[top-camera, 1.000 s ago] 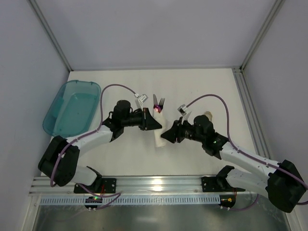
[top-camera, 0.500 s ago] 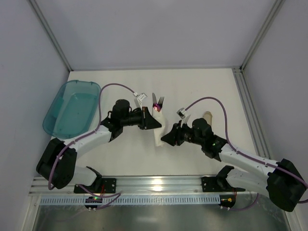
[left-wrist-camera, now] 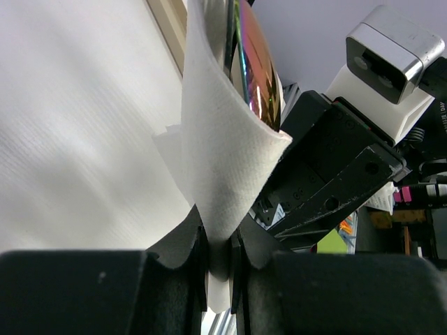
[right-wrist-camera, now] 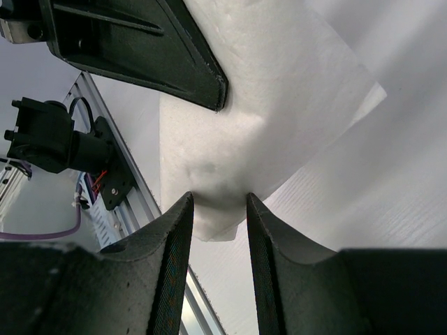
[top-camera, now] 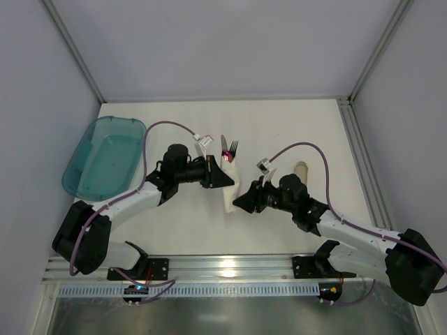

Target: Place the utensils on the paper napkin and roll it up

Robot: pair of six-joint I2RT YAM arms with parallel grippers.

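Observation:
The paper napkin (top-camera: pixel 232 190) is folded up around the utensils. Fork tines (top-camera: pixel 234 147) and a knife tip (top-camera: pixel 225 146) stick out of its far end. In the left wrist view an iridescent utensil (left-wrist-camera: pixel 255 80) shows inside the raised napkin fold (left-wrist-camera: pixel 216 153). My left gripper (top-camera: pixel 227 179) (left-wrist-camera: pixel 218 241) is shut, pinching that fold from the left. My right gripper (top-camera: pixel 239 202) (right-wrist-camera: pixel 218 202) is part open at the near end of the napkin (right-wrist-camera: pixel 265 91), which bulges between its fingertips (right-wrist-camera: pixel 183 209).
A translucent teal tub (top-camera: pixel 105 155) lies at the left. A tan tube (top-camera: pixel 301 168) lies just behind my right arm. Metal rails run along the table's near edge (top-camera: pixel 230 264) and right side (top-camera: pixel 360 160).
My right gripper has stayed at the napkin's near end, and narrowed on it. The left gripper has kept its pinch in place.

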